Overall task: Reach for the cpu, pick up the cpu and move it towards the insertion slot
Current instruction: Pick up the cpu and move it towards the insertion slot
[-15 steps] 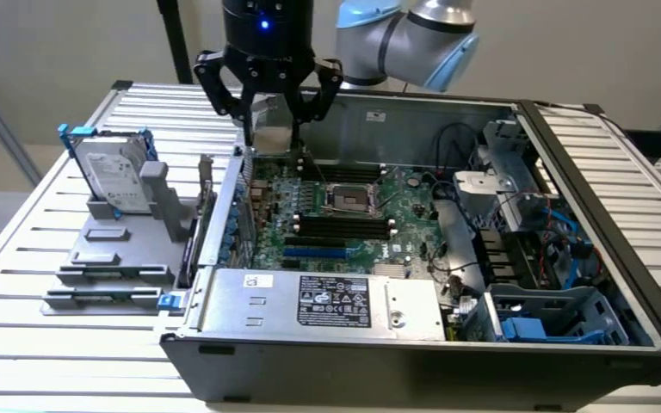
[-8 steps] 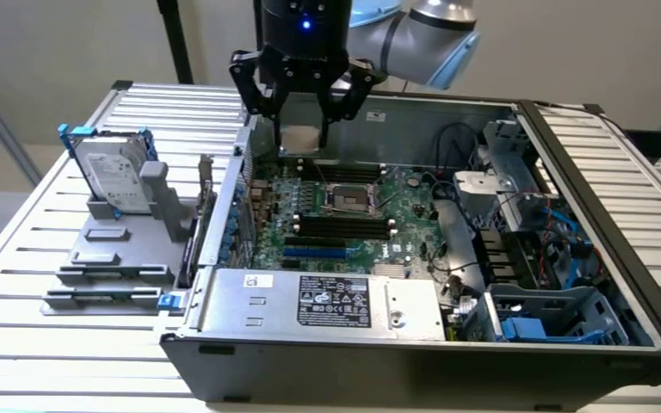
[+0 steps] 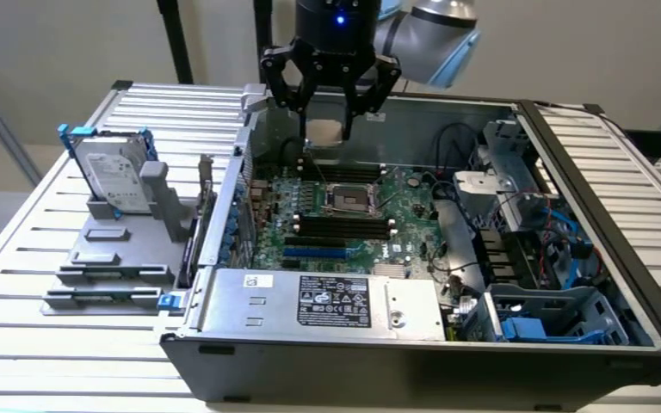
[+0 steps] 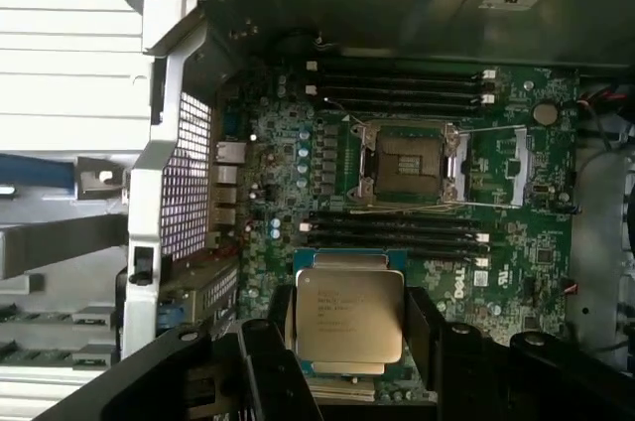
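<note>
Your hand (image 3: pixel 328 116) hangs above the open PC case (image 3: pixel 606 181), over the rear part of the motherboard (image 3: pixel 405 202); fingers closed on the cpu (image 3: pixel 326 132), which you hold off the board, flat side facing down toward it. In the wrist view the cpu (image 4: pixel 349 315) sits between the two dark fingers (image 4: pixel 268 366), metal lid w/ printed text toward the camera, green edge visible at its upper side; hand (image 4: pixel 347 342) grips it by opposite edges.

The insertion slot (image 3: pixel 348 200) lies on the motherboard below and farther from the exterior camera than the cpu, well apart from it; in the wrist view the insertion slot (image 4: pixel 409 165) shows a silver frame, dark centre, retaining lever wires at its sides. Long black memory slots (image 4: pixel 397 83) run on both sides of the socket; a second bank (image 4: pixel 397 232) lies between socket and cpu as the wrist view frames it.

Exterior view's left: a hard drive (image 3: pixel 118 176) w/ white label stands upright in a grey fixture (image 3: pixel 113 258) on the slatted worktop (image 3: pixel 32 249), well apart from the hand. Near edge of the case: power supply (image 3: pixel 330 301) w/ black label. Exterior view's right: blue-clipped drive cage (image 3: pixel 554 314), cables beside it.
</note>
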`<control>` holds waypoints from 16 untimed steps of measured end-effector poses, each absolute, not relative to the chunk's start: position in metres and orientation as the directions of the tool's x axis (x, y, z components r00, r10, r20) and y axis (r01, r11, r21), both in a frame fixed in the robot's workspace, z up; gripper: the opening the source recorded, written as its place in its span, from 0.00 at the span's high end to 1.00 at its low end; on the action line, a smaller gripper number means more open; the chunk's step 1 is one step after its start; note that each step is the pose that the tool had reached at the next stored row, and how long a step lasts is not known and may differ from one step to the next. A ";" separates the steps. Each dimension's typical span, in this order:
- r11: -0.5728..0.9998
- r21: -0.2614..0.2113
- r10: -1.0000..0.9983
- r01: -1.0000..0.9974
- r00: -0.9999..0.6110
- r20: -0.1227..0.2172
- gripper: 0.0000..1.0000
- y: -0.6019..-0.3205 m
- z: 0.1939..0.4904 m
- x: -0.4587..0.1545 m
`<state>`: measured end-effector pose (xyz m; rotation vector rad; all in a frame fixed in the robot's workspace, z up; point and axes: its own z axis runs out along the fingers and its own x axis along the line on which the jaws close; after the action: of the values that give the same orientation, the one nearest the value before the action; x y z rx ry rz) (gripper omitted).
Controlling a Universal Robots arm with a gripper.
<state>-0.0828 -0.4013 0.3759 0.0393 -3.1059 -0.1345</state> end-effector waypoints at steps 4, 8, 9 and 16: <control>0.996 0.085 -0.027 -0.024 -0.999 0.032 0.45 -0.391 0.375 -0.071; 0.997 0.080 -0.027 -0.024 -0.999 0.032 0.45 -0.380 0.373 -0.061; 0.997 0.078 -0.026 -0.024 -0.999 0.032 0.45 -0.377 0.373 -0.059; 0.998 0.055 -0.025 -0.024 -0.999 0.032 0.45 -0.358 0.370 -0.045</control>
<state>-0.0451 -0.3575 0.3700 0.0382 -3.1072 -0.0845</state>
